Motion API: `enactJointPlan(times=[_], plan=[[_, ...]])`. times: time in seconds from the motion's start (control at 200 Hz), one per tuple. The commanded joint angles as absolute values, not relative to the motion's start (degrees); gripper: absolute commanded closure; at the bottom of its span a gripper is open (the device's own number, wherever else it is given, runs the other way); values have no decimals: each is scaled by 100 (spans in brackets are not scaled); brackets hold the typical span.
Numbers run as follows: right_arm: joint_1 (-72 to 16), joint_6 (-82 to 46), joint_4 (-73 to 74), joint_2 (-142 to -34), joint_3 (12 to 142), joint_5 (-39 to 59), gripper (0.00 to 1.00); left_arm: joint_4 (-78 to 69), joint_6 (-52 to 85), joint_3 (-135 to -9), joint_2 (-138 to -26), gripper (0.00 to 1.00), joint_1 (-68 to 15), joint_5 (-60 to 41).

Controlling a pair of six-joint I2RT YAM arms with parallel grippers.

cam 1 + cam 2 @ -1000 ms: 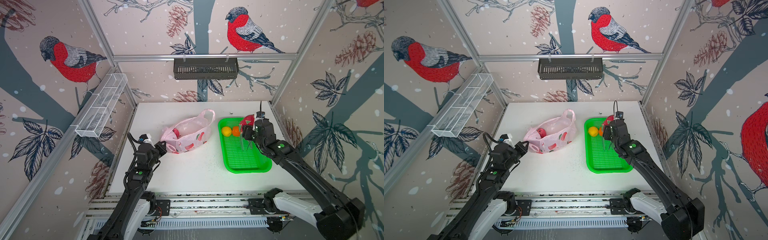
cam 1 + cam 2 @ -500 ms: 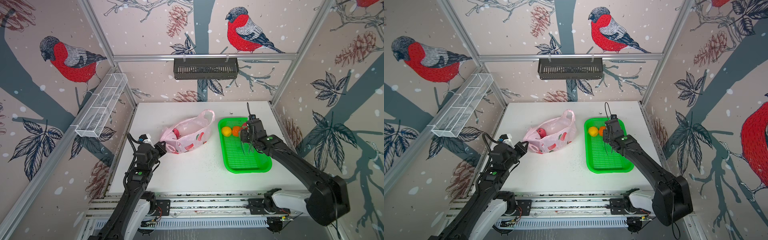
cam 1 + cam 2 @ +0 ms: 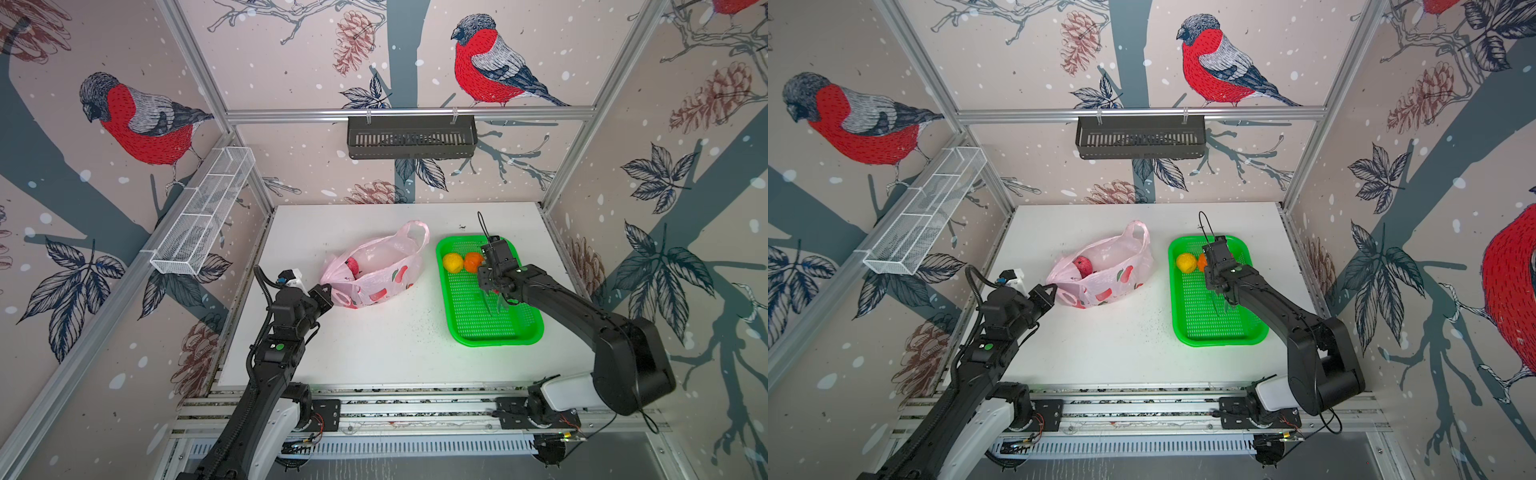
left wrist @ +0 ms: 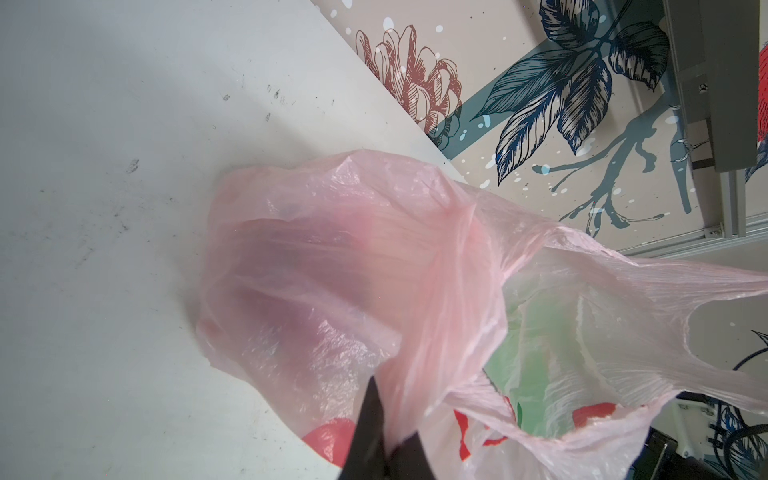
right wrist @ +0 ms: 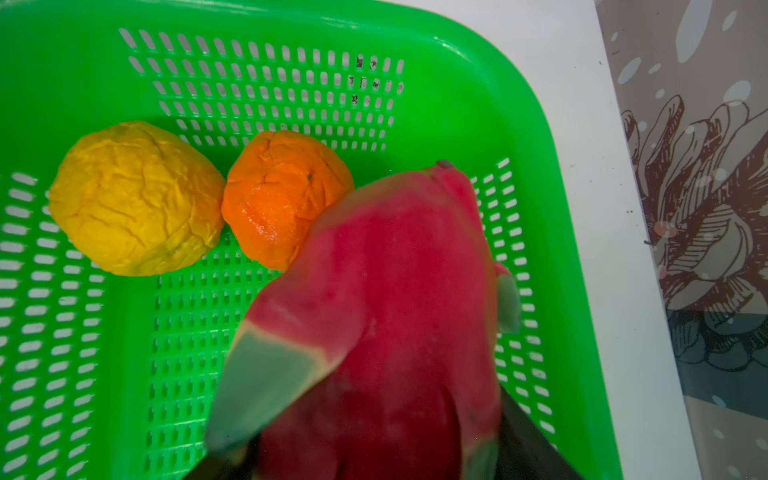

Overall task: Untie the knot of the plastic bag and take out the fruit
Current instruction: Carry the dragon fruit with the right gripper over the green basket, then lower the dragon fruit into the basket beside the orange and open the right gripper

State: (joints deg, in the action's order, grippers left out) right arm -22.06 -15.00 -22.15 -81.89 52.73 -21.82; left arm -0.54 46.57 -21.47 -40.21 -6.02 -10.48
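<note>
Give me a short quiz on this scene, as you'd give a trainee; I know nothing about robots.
1. True or false: the left end effector is shut on the pink plastic bag.
2. What does the right end effector hold? A) a banana B) a dragon fruit C) a green apple
3. How many fruits lie loose in the green mesh basket?
Key: 1 true. 2 B. 3 two: the yellow lemon-like fruit and the orange.
</note>
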Motion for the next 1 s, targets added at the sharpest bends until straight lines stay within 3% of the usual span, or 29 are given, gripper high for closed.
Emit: enactJointPlan(times=[0.0, 0.465, 0.996], plan=[[-2206, -1427, -2030, -8219, 5318, -2381, 73, -81, 4614, -2171, -4002, 100, -589, -1020], [-2205, -1365, -2179, -8598, 5291, -2400, 65, -121, 4603, -2171, -4030, 100, -580, -1054], [-2206, -1340, -2379, -8762, 5344, -2513, 35, -104, 4572, -2145, -3991, 100, -571, -1063]])
